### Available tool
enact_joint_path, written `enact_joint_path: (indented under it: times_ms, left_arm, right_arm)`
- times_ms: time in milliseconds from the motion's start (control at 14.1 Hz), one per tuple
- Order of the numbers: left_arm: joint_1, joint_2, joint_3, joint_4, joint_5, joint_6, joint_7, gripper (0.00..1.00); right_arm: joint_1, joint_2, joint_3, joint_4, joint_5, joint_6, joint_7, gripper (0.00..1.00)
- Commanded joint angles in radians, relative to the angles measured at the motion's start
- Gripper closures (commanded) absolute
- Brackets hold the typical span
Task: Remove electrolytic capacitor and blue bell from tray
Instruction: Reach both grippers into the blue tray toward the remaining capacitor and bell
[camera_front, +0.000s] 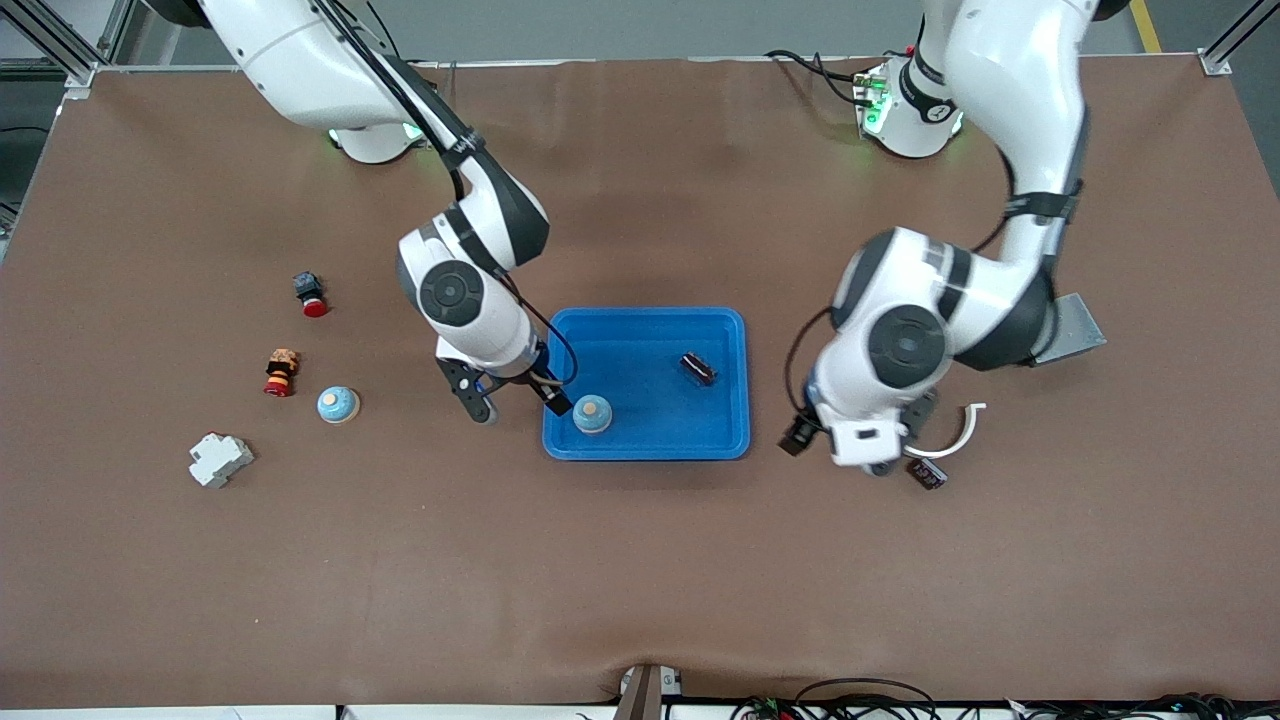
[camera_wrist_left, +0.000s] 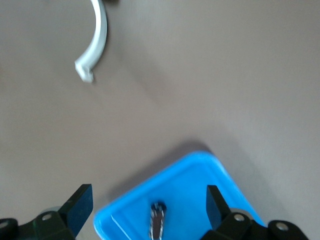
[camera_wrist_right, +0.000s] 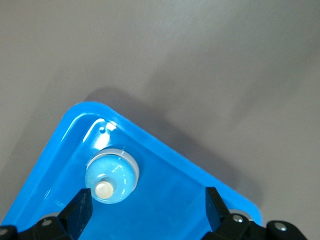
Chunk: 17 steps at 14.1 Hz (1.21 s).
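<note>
A blue tray (camera_front: 645, 440) sits mid-table. In it are a light-blue bell (camera_front: 592, 414) with a cream button and a dark capacitor (camera_front: 698, 368). My right gripper (camera_front: 517, 402) is open and empty, low over the tray's corner at the right arm's end, next to that bell. In the right wrist view the bell (camera_wrist_right: 111, 177) lies in the tray (camera_wrist_right: 165, 150) close to one finger of the gripper (camera_wrist_right: 145, 210). My left gripper (camera_front: 858, 440) is open and empty over the table beside the tray's other end. Its wrist view shows the gripper (camera_wrist_left: 150, 210), the tray (camera_wrist_left: 200, 175) and the capacitor (camera_wrist_left: 158, 225).
A second capacitor (camera_front: 927, 472) and a white curved strip (camera_front: 960, 432) lie on the table by the left gripper. Toward the right arm's end lie a second bell (camera_front: 338, 404), two red push buttons (camera_front: 311, 293) (camera_front: 281, 372) and a white breaker (camera_front: 220, 459).
</note>
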Motion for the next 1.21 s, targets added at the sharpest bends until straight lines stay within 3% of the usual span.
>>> enact_joint_path:
  times_ms: [0,426,639,1136]
  left_arm:
    - [-0.069,0.016,0.006,-0.007,-0.009,0.030,-0.112,0.00]
    - [-0.163,0.127,0.006,-0.010,-0.035,0.066,-0.189,0.00]
    - [-0.183,0.162,0.006,-0.011,-0.056,0.092,-0.236,0.00]
    - [-0.205,0.219,0.008,-0.014,-0.053,0.193,-0.287,0.00]
  right_arm:
    - [0.032,0.118,-0.016,0.142,-0.048,-0.009,0.065,0.00]
    - [0.084,0.202,-0.040,0.240,-0.080,-0.012,0.126,0.00]
    - [0.125,0.224,-0.088,0.250,-0.080,-0.008,0.129,0.00]
    - [0.150,0.244,-0.091,0.259,-0.082,0.009,0.148,0.02]
